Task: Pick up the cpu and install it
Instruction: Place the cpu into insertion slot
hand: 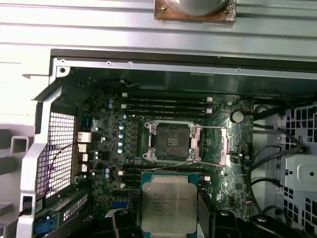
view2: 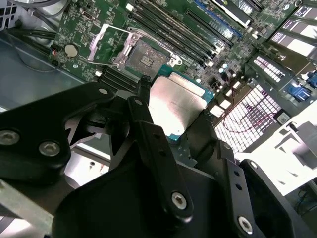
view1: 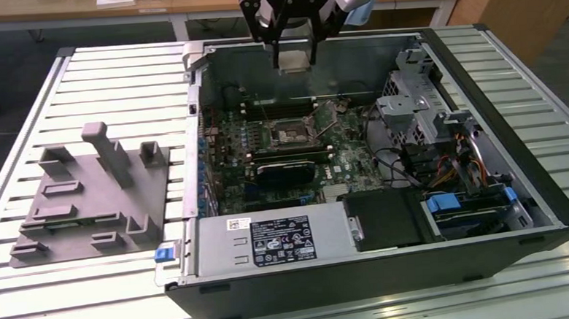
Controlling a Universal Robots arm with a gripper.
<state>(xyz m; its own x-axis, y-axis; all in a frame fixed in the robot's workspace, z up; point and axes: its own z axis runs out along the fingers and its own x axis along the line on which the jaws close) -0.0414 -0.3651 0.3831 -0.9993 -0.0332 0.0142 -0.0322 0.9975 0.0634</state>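
Note:
My gripper (view1: 296,56) hangs above the far end of the open computer case (view1: 520,191), shut on the cpu (view1: 295,59), a flat square chip with a shiny silver top. In both wrist views the cpu (view2: 181,101) (hand: 167,201) sits between the black fingers (view2: 148,129), held flat and clear of the board. The empty motherboard socket (view1: 291,135) (view2: 143,58) (hand: 171,141), its metal frame swung open, lies on the green board below the cpu and a little nearer the case's middle.
A grey plastic fixture block (view1: 91,199) sits on the slatted table at the exterior view's left. Inside the case are memory slots (hand: 163,105), a drive cage (view1: 413,109), cable bundles (view1: 451,165) and the power supply (view1: 269,241). The case walls ring the board.

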